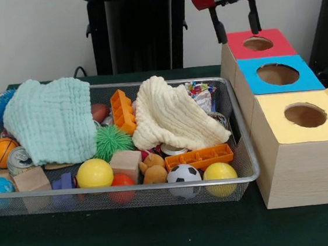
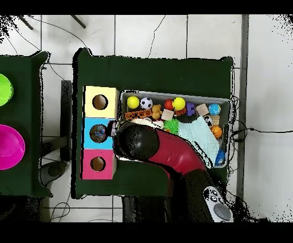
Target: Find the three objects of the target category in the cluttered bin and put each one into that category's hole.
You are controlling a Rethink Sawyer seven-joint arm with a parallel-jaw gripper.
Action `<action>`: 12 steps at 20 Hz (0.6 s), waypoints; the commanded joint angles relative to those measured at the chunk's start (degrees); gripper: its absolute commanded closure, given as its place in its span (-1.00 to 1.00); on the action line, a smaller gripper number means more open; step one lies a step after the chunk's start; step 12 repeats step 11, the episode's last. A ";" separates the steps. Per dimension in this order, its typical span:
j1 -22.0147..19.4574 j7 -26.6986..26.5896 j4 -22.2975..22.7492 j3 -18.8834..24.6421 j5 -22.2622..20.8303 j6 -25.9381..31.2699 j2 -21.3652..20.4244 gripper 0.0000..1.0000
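The bin (image 1: 130, 192) of silver wire mesh sits at the left, full of clutter: a mint cloth (image 1: 52, 120), a cream cloth (image 1: 172, 116), orange bricks (image 1: 123, 111), a green spiky ball (image 1: 112, 141), yellow balls (image 1: 94, 173), a soccer ball (image 1: 183, 174), wooden blocks and a can. The hole (image 1: 258, 44) in the red top is the farthest of three boxes. My gripper (image 1: 237, 28) hangs above the blue box's edge beside the bin, open and empty. In the overhead view the arm (image 2: 171, 152) covers part of the bin (image 2: 230, 114), and the hole (image 2: 98, 164) shows.
A blue-topped box (image 1: 278, 74) and a yellow-topped box (image 1: 304, 117) stand in a row with the red one, right of the bin. The black pedestal (image 1: 133, 29) is behind. Green (image 2: 4, 90) and magenta (image 2: 10, 146) bowls sit on a side table.
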 commanded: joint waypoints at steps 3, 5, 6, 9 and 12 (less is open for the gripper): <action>-3.05 2.53 -5.03 -5.93 -8.56 7.39 2.96 -1.00; -3.90 1.50 -5.83 -6.90 -10.77 6.05 3.94 -1.00; -4.37 1.00 -6.22 -6.97 -11.65 5.38 4.38 -1.00; -5.94 0.42 -6.01 -6.13 -12.91 4.08 5.02 -1.00; -6.47 0.76 -5.64 -5.83 -13.67 3.31 5.01 -1.00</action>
